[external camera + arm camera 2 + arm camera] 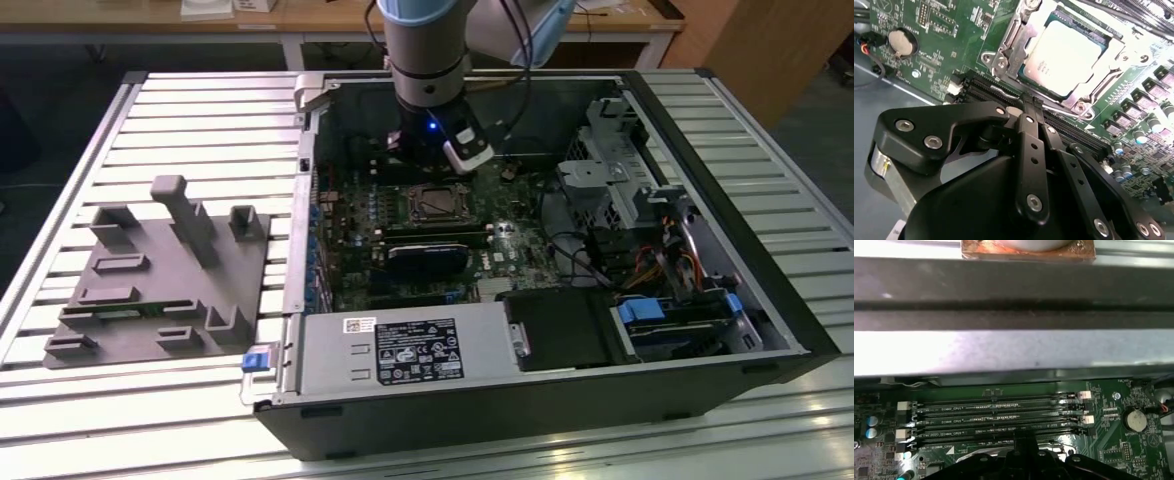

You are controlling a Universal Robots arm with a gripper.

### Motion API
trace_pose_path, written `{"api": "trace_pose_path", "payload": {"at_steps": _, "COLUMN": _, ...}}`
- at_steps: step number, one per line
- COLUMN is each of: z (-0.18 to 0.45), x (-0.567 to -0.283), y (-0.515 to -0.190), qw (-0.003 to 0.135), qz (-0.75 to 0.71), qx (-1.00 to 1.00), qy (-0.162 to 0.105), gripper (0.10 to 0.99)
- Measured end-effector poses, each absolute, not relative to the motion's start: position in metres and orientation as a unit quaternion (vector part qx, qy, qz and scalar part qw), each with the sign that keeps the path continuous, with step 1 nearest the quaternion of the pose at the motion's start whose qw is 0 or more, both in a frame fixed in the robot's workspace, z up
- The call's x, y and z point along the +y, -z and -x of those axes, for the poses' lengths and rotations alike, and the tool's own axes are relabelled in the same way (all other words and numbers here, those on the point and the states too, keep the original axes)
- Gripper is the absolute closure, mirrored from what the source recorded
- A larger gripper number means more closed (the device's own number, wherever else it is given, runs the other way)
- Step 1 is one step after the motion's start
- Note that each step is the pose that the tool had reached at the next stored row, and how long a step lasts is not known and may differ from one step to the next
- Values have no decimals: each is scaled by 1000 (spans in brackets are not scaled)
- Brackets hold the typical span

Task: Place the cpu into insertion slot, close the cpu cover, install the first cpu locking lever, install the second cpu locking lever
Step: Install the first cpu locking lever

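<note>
Exterior view: light bright but uneven. Glare is carried along the near edge of the ribbed silver metal table; the open black computer case is shadowed inside.

Second wrist view: the small square cpu with its dull silvery top is washed pale; the black gripper is underlit.

First wrist view: a pale grey sheet-metal band is overexposed and soft.
</note>
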State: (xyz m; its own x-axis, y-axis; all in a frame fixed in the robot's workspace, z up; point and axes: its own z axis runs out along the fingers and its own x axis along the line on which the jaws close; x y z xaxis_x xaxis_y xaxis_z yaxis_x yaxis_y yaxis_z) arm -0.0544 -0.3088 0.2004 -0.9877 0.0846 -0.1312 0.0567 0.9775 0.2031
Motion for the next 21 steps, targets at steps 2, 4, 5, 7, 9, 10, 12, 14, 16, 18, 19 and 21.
{"api": "trace_pose_path", "payload": {"at_steps": 2, "z": 54, "x": -307, "y": -199, "qw": 70, "qz": -39, "qx": 992, "qy": -98, "gripper": 980}}
{"api": "trace_pose_path", "payload": {"at_steps": 4, "z": 54, "x": -304, "y": -199, "qw": 70, "qz": -42, "qx": 992, "qy": -96, "gripper": 980}}
{"api": "trace_pose_path", "payload": {"at_steps": 5, "z": 54, "x": -303, "y": -198, "qw": 71, "qz": -44, "qx": 992, "qy": -96, "gripper": 980}}
{"api": "trace_pose_path", "payload": {"at_steps": 7, "z": 54, "x": -302, "y": -198, "qw": 71, "qz": -48, "qx": 992, "qy": -94, "gripper": 980}}
{"api": "trace_pose_path", "payload": {"at_steps": 9, "z": 53, "x": -301, "y": -197, "qw": 72, "qz": -55, "qx": 992, "qy": -92, "gripper": 980}}
{"api": "trace_pose_path", "payload": {"at_steps": 10, "z": 53, "x": -301, "y": -197, "qw": 72, "qz": -59, "qx": 991, "qy": -91, "gripper": 980}}
{"api": "trace_pose_path", "payload": {"at_steps": 12, "z": 53, "x": -301, "y": -197, "qw": 73, "qz": -69, "qx": 991, "qy": -90, "gripper": 980}}
{"api": "trace_pose_path", "payload": {"at_steps": 14, "z": 53, "x": -301, "y": -196, "qw": 74, "qz": -77, "qx": 990, "qy": -89, "gripper": 980}}
{"api": "trace_pose_path", "payload": {"at_steps": 16, "z": 53, "x": -301, "y": -196, "qw": 75, "qz": -87, "qx": 990, "qy": -88, "gripper": 980}}
{"api": "trace_pose_path", "payload": {"at_steps": 18, "z": 53, "x": -300, "y": -196, "qw": 75, "qz": -91, "qx": 989, "qy": -88, "gripper": 980}}
{"api": "trace_pose_path", "payload": {"at_steps": 19, "z": 52, "x": -300, "y": -195, "qw": 75, "qz": -93, "qx": 989, "qy": -88, "gripper": 980}}
{"api": "trace_pose_path", "payload": {"at_steps": 21, "z": 52, "x": -300, "y": -195, "qw": 76, "qz": -99, "qx": 988, "qy": -86, "gripper": 980}}
